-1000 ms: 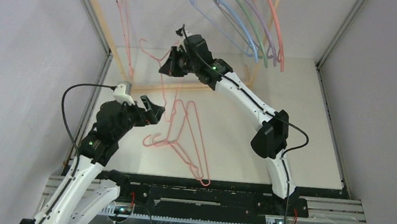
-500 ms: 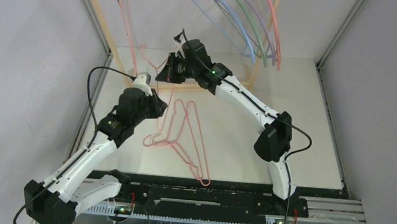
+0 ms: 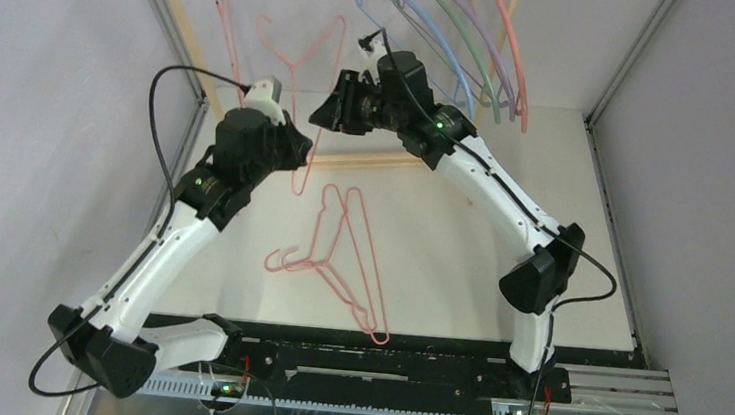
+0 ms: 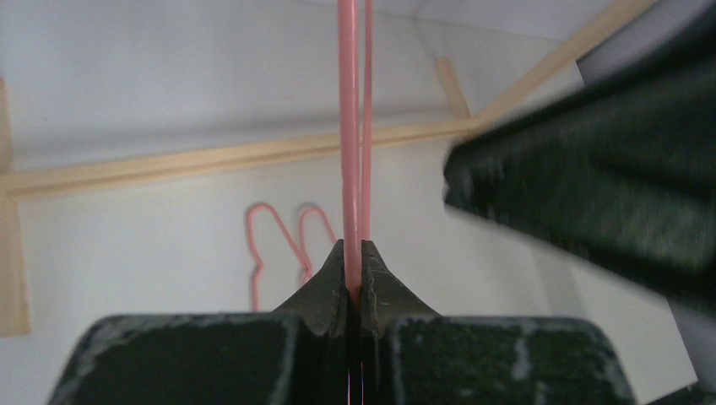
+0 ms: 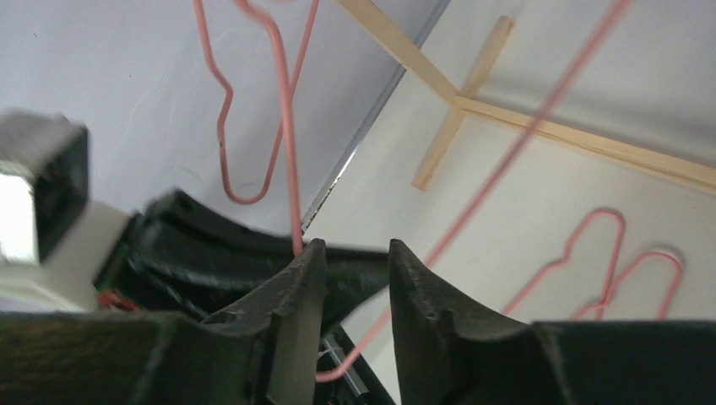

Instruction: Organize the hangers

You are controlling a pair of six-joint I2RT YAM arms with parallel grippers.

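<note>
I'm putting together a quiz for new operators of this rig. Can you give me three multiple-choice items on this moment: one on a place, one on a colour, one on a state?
1. Where are the blue, green and lavender hangers?
A) lying flat
B) being carried
C) hanging high on the rack

2. What colour is the hanger in the left claw?
A) blue
B) pink
C) green

3. How does the right claw stand?
A) open
B) shut on a blue hanger
C) out of view

Answers:
1 C: the top view shows them hooked side by side at the top right.
2 B: the left wrist view shows the jaws pinched on a pink hanger.
3 A: the right wrist view shows a clear gap between its fingers.
</note>
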